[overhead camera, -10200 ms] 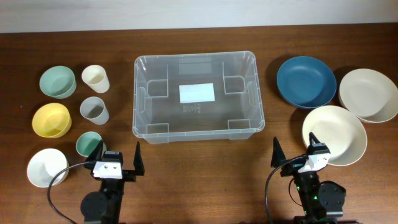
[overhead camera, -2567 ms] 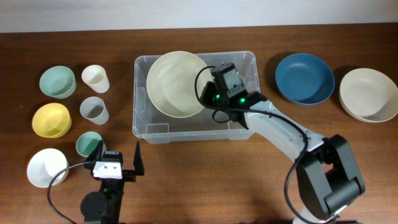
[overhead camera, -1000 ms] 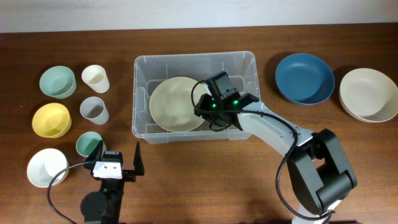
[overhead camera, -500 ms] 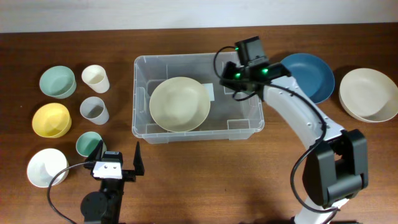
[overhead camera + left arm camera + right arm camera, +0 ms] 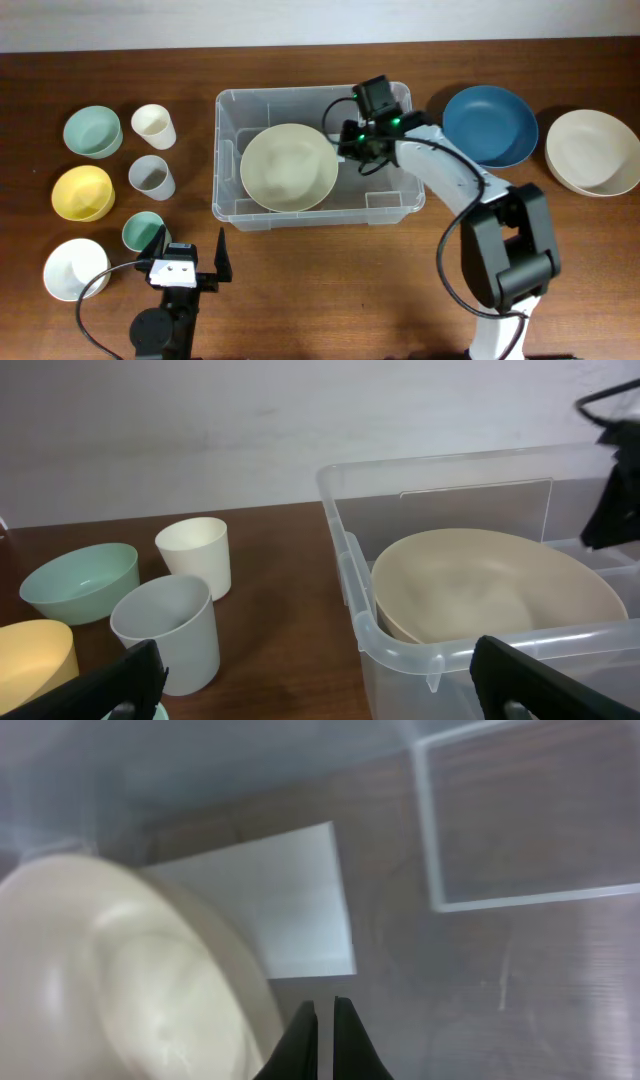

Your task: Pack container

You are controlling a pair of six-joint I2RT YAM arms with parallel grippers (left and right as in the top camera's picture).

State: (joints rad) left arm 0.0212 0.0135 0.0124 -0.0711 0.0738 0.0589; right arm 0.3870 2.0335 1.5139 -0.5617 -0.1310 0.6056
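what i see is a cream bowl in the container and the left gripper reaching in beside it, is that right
Not quite: it is the right gripper that reaches in beside the cream bowl in the container, as the overhead view shows.

Counter [image 5: 320, 290]: dark brown wood.
Middle: clear container [image 5: 222, 150], standing flat on the counter.
Left side: green bowl [image 5: 92, 131], cream cup [image 5: 153, 125], grey cup [image 5: 152, 177], yellow bowl [image 5: 82, 192], teal cup [image 5: 140, 230], white bowl [image 5: 74, 268], none touching.
Right side: blue bowl [image 5: 490, 125], with a cream bowl [image 5: 592, 150] just beside it.

Six bowls [image 5: 490, 125], three cups [image 5: 152, 177], one container [image 5: 300, 95].
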